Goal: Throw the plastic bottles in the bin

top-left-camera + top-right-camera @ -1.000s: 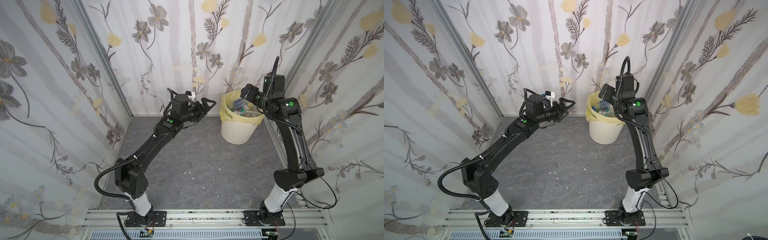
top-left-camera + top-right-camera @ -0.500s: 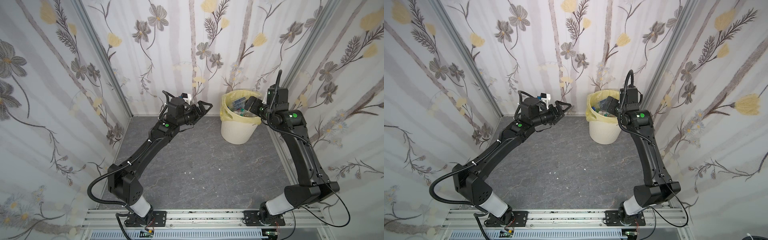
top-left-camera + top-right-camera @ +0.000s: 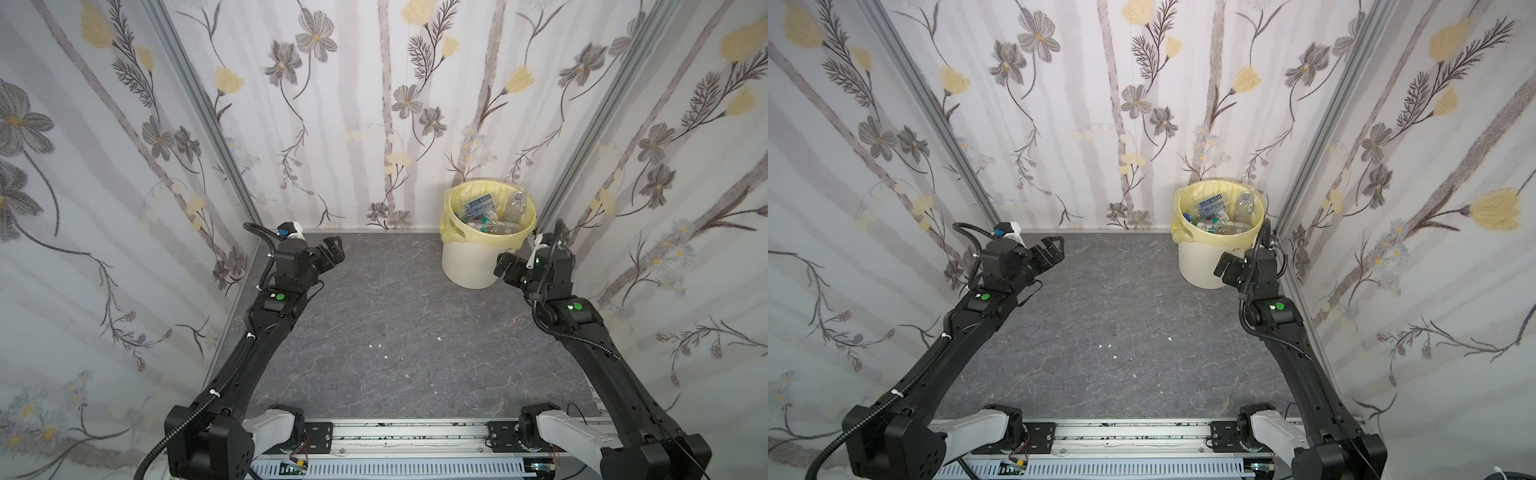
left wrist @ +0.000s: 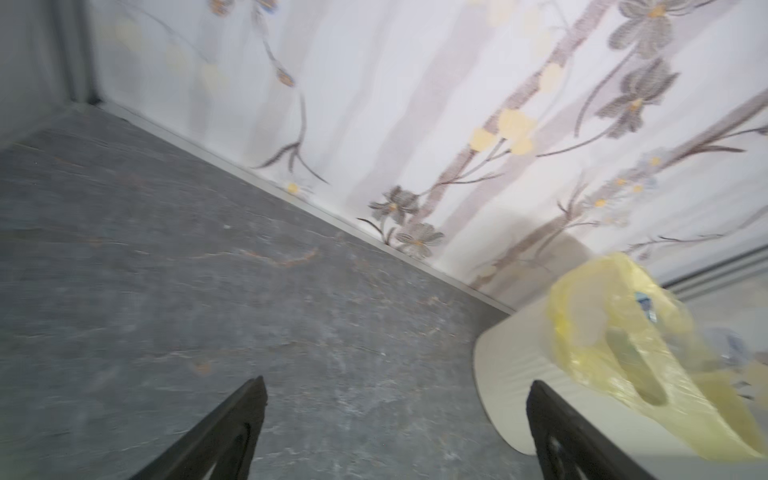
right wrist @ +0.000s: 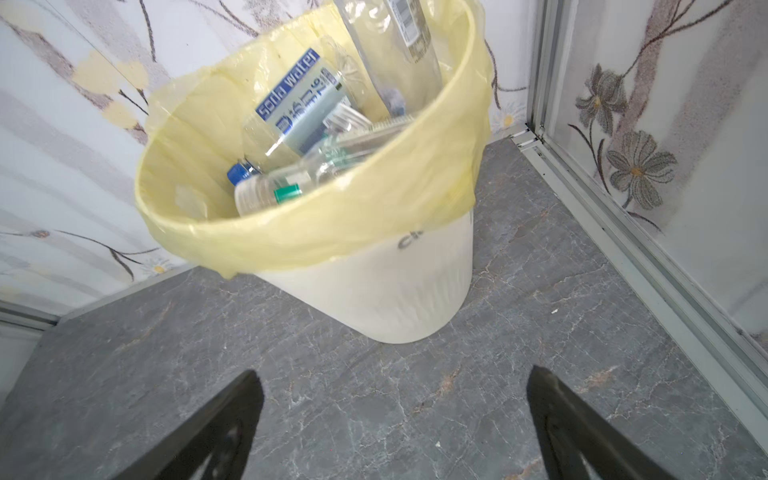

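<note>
The bin (image 3: 469, 266) stood in the desk's far right corner, its pale yellow bag liner (image 3: 451, 224) folded over the rim. The plastic bottles (image 3: 492, 220) lay heaped inside it; the right wrist view showed a clear one with a blue "soda water" label (image 5: 299, 120), blue and green caps lower down, and a tall clear bottle (image 5: 390, 54) leaning on the bin's far side with its end above the rim. No bottle showed on the grey desk (image 3: 395, 324), only a few white specks (image 3: 376, 345).

The right gripper (image 3: 505, 266) hovered just beside the bin's near wall, spread wide and holding nothing. The left gripper (image 3: 332, 249) hung near the far left corner, well apart from the bin, likewise spread and empty (its wrist view was blurred, but bare desk showed between the fingers).

The throwing looked finished, so the step in hand was probably a clean retreat. Doing it well would mean drawing the right gripper off along the desk's right edge without snagging the liner's loose overhang or nudging the bin, since a knock might tip the tall bottle out.
</note>
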`<state>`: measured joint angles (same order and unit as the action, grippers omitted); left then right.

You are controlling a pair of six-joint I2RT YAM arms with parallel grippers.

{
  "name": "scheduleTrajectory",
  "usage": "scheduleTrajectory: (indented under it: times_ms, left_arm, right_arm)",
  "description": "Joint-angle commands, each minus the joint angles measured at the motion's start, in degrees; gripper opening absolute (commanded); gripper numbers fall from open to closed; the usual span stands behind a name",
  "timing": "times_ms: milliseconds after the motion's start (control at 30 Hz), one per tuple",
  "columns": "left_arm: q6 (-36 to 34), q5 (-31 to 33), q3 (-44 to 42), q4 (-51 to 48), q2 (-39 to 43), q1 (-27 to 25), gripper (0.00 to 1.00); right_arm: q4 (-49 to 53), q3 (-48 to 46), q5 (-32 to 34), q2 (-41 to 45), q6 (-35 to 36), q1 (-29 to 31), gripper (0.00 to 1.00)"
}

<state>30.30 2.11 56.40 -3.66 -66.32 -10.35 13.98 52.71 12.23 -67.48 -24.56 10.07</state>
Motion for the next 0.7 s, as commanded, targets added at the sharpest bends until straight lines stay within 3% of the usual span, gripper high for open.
scheduleTrajectory:
  times_ms: [0,133,333,667]
  left_arm:
    - [-8.16,13.0,-4.69,1.8,1.6,3.83,1.0]
    - [-13.53,17.23,-13.29,6.59,0.88,7.55,1.0]
    - [-18.38,15.75,-26.89,25.13,-1.14,10.83,1.0]
    - [-16.57,13.14,-33.07,47.8,-14.27,14.02,1.0]
  right_arm:
    - [-18.1,-10.09,6.16,4.72,3.1,-0.22,1.0]
    - [-27.92,-21.56,11.35,7.72,4.94,-0.31,1.0]
    - [-34.84,-26.45,14.84,2.77,8.16,-0.4,1.0]
    - [-54.13,-28.5,16.62,-11.66,19.11,-1.54,1.0]
